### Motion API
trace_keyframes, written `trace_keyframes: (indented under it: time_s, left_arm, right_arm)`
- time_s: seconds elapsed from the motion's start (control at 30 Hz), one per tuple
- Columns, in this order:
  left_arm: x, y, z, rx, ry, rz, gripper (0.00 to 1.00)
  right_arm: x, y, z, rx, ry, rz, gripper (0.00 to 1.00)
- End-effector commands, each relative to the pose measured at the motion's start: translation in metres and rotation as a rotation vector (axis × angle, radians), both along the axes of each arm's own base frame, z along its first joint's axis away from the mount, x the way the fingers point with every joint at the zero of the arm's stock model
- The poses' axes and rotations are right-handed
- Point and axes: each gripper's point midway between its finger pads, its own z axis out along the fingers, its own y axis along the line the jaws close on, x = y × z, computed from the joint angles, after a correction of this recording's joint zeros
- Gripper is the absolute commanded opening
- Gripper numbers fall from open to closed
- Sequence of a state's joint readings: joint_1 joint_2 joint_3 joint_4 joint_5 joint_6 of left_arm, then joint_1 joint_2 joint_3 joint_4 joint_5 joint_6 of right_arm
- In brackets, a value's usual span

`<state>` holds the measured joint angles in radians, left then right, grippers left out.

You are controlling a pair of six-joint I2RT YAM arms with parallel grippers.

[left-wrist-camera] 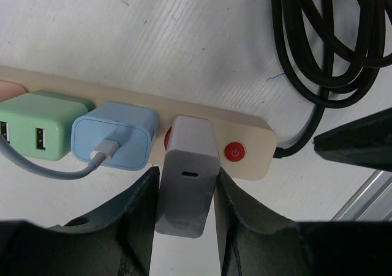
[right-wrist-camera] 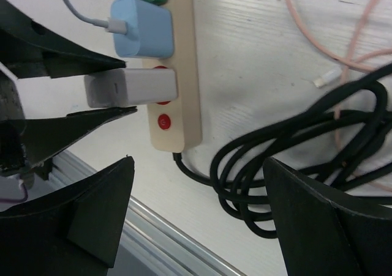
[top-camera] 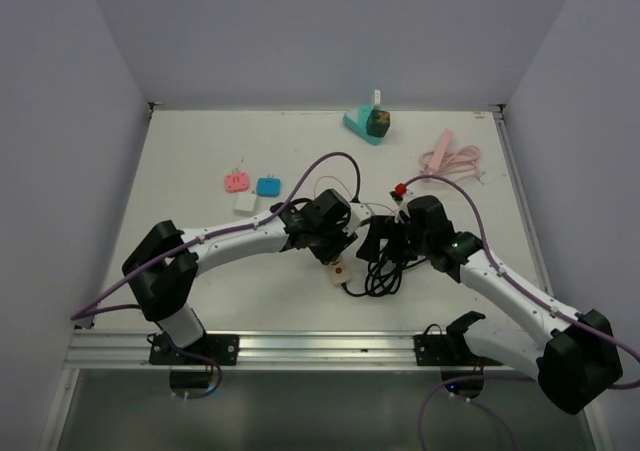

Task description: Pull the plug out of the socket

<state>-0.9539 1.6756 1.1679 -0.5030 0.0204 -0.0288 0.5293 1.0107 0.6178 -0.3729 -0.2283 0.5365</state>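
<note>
Grey plug (left-wrist-camera: 187, 184) seated in power strip (left-wrist-camera: 251, 156), beside blue plug (left-wrist-camera: 116, 141) | left gripper (left-wrist-camera: 187, 179) pinched on its flat sides; right gripper (right-wrist-camera: 197, 163) spread wide, empty | I judge it light, rigid, slick: grip near base, pull straight.

The top external camera looks down from high above and behind the table's (top-camera: 200, 141) near edge, far from the power strip (top-camera: 341, 270), taking in everything. The left wrist camera hangs close over the strip, facing its long side. The right wrist camera looks along it from the switch end, slightly farther off. Both wrist views share the grey plug (left-wrist-camera: 187, 184) and black cable (right-wrist-camera: 294, 160)
</note>
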Motion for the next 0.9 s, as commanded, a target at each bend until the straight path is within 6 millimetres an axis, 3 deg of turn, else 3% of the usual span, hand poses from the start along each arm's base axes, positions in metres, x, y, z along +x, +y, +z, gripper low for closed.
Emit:
trace_keyframes:
  time_s: [0.0,0.1,0.33,0.57,0.7,0.87]
  left_arm:
    - [0.002,-0.001,0.015,-0.076,-0.006,0.000,0.09]
    - [0.009,-0.003,0.035,-0.174,-0.102,0.007,0.00]
    - [0.031,-0.011,0.086,-0.349,-0.216,0.059,0.00]
    - [0.035,-0.012,0.126,-0.480,-0.262,0.069,0.00]
    - [0.033,-0.011,0.133,-0.529,-0.268,0.076,0.00]
    - [0.033,-0.008,0.129,-0.551,-0.266,0.095,0.00]
  right_arm:
    - [0.006,0.029,0.019,0.096,-0.028,0.139,0.89]
    - [0.002,0.043,0.016,0.164,-0.009,0.199,0.89]
    - [0.003,0.061,0.005,0.201,0.052,0.299,0.90]
    - [0.012,0.074,-0.006,0.221,0.086,0.327,0.90]
    - [0.016,0.086,0.000,0.285,0.101,0.354,0.90]
    - [0.014,0.094,-0.008,0.347,0.138,0.359,0.90]
